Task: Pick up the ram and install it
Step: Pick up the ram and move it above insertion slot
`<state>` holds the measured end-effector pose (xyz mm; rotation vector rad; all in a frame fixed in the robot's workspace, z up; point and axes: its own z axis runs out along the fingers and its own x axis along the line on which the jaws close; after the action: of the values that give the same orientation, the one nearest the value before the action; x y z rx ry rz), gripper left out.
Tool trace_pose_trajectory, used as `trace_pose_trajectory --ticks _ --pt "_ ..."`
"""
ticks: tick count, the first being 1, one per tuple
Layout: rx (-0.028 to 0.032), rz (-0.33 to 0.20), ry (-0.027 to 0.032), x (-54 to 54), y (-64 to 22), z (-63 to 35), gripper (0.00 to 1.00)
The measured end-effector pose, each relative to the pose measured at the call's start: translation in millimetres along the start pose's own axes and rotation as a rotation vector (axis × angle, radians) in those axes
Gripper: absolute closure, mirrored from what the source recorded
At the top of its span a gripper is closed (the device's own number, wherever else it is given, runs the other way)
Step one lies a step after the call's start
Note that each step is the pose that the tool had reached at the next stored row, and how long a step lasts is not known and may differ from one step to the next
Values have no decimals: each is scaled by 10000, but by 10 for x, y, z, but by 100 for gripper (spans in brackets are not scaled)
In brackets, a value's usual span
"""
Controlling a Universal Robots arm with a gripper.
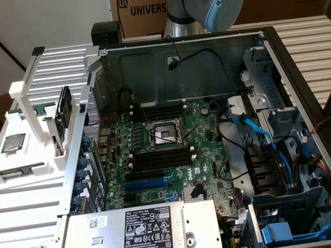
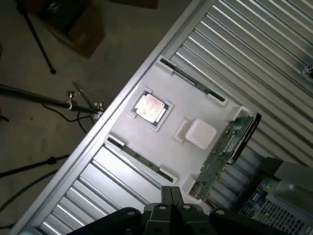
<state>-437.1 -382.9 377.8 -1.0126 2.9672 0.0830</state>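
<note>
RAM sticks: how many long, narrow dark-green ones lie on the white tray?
2 RAM sticks: one and another, flat on opposite sides of the square silver processor chip. None looks hidden.

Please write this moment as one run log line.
stage: pick not done | gripper: clear of white tray | near ram stick: lying in tray, untouched | second ram stick: same | processor chip: between them

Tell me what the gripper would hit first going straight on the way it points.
Most likely the white tray, near the ram lying closest to the gripper. Nothing shows between them, though depth is unclear.
</note>
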Motion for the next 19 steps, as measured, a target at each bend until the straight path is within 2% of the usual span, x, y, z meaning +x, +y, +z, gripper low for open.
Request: trace_pose_trajectory --ticks 10,11,17,19 --pt "-41 -1835 90 0 -2 30 90" --pt "-49 -2193 107 0 -2 36 90" --pt "-75 -3299 159 1 -3 56 90" --pt "-85 -3843 180 2 -5 84 90"
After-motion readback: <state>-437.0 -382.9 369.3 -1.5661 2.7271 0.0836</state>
